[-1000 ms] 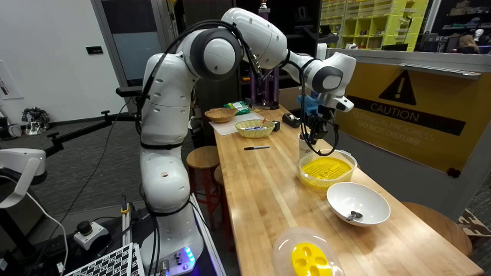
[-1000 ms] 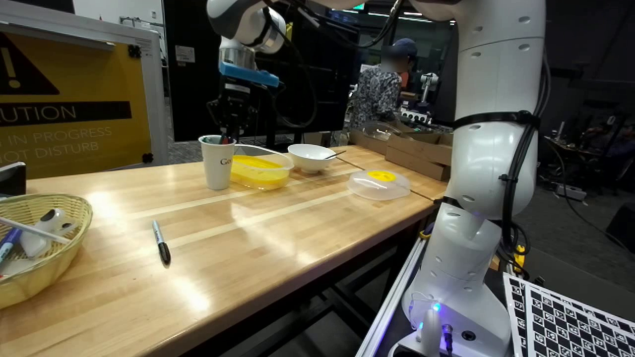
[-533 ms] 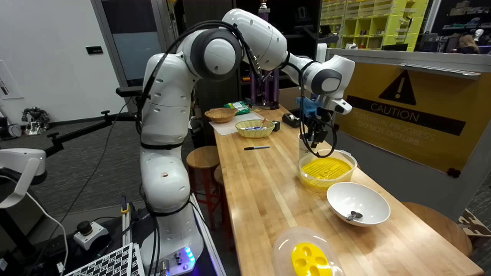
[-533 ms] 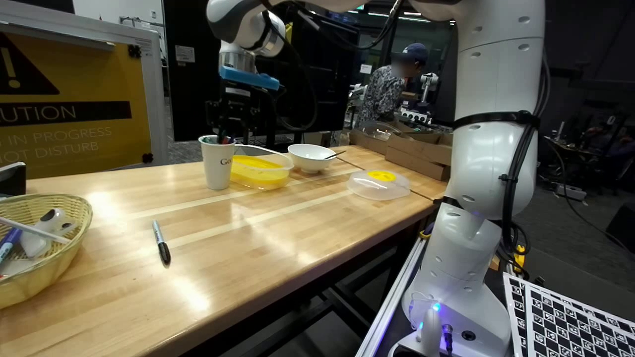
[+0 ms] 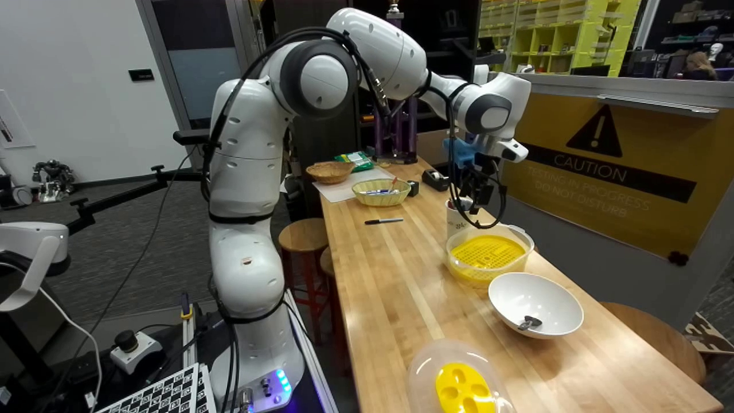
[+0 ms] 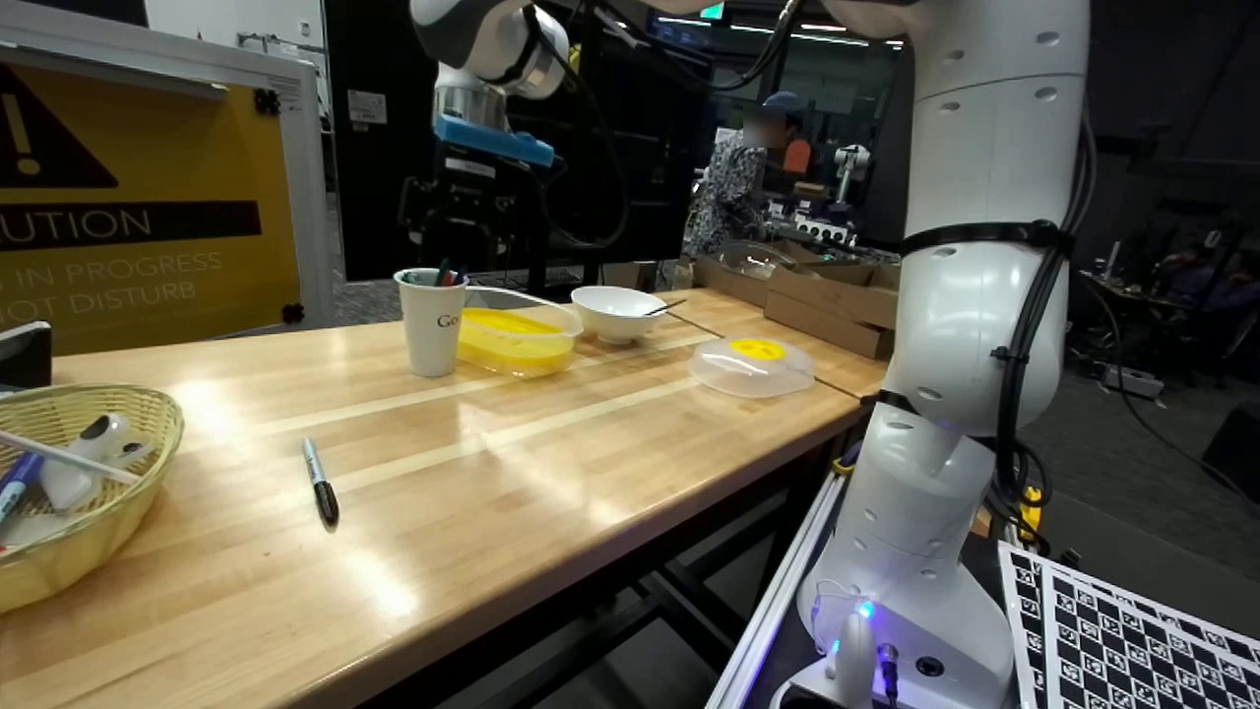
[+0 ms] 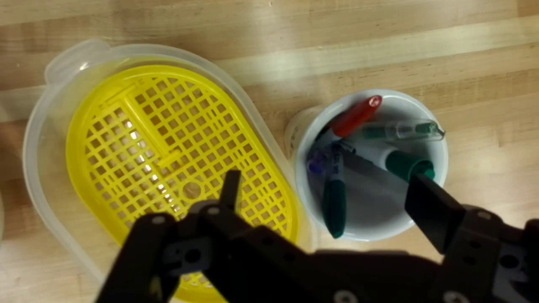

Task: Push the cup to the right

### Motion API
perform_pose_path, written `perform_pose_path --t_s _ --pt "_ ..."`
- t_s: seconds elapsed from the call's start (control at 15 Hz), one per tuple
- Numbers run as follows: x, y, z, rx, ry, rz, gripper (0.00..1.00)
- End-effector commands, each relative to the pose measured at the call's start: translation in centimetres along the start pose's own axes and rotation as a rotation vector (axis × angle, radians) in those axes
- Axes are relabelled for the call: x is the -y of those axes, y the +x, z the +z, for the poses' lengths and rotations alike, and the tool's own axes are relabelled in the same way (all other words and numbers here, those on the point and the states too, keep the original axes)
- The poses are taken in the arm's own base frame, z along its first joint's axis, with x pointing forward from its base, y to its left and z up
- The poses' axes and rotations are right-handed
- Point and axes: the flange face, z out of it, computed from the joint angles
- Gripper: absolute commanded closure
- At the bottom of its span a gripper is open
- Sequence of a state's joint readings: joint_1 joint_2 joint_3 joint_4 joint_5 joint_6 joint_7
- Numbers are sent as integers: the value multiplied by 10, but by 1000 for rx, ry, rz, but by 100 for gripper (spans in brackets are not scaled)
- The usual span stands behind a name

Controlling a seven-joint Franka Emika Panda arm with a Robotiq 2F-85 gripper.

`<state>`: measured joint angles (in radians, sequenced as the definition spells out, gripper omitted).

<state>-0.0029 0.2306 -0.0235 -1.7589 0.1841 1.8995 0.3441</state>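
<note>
The cup is a white paper cup [image 6: 429,330] with dark lettering, upright on the wooden table and seen in both exterior views. Several markers, red and green among them, lean inside the cup [image 7: 374,206] in the wrist view. Above it hangs my gripper [image 7: 326,189], its fingers spread wide with nothing held between them. One finger [image 7: 230,189] shows over the yellow grid insert, the other [image 7: 433,210] over the cup's rim. In an exterior view my gripper [image 6: 455,236] sits higher than the marker tops, apart from the cup.
Close against the cup stands a clear tub with a yellow grid insert [image 7: 181,139]. Beyond it are a white bowl [image 5: 533,298] with a utensil and a clear lid with a yellow centre [image 5: 463,387]. A black marker [image 6: 320,483] and a wicker basket [image 6: 98,512] lie on the table.
My gripper has gone from nearly shut to wide, dipping slightly and then rising a little over the cup. The cup and the table items have not moved.
</note>
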Motion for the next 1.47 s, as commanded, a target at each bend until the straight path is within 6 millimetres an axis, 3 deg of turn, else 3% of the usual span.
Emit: perform_pose_path --t_s 0.0,0.2,0.33,0.8,1.2,1.27,1.4 --pt "-2 -14 -38 -41 16 -6 0" --pt "1 -31 -60 -60 19 -25 0" --pt "6 -52 -68 -64 2 -59 0" --pt "16 -117 -72 -35 -57 -179 0" --pt "-1 -133 -73 -15 -118 -270 0" --pt "9 -121 -68 -15 -99 -233 0" --pt "5 -123 -68 -12 -107 -250 0"
